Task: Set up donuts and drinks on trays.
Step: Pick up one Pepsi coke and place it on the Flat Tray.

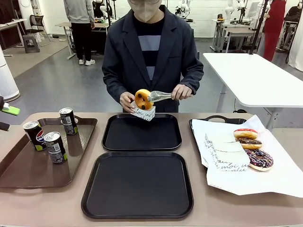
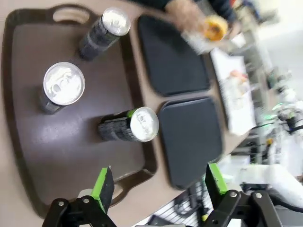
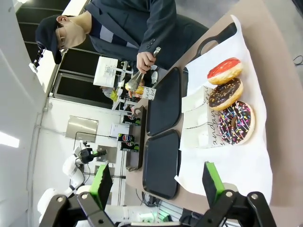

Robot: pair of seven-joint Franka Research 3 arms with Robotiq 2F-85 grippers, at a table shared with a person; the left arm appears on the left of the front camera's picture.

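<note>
Two black trays lie mid-table, the far one (image 1: 142, 132) and the near one (image 1: 137, 184), both bare. Above the far tray a person holds a plain donut (image 1: 143, 99) in metal tongs (image 1: 161, 96) over a white sleeve (image 1: 143, 113) in the other hand. Three more donuts, red-iced (image 1: 245, 134), chocolate (image 1: 249, 143) and sprinkled (image 1: 259, 159), rest on white paper at the right. Three drinks (image 1: 55, 147) stand on the brown tray (image 1: 28, 170). My left gripper (image 2: 157, 184) hangs open high to the left of the cans (image 2: 142, 124). My right gripper (image 3: 156, 184) is open above the paper's near edge.
The paper-lined dark tray (image 1: 222, 120) fills the right side, with flat white sleeves (image 1: 227, 151) beside the donuts. The brown tray's handle rim (image 2: 71, 14) points to the far edge. A white table (image 1: 255, 75) and a standing person are behind.
</note>
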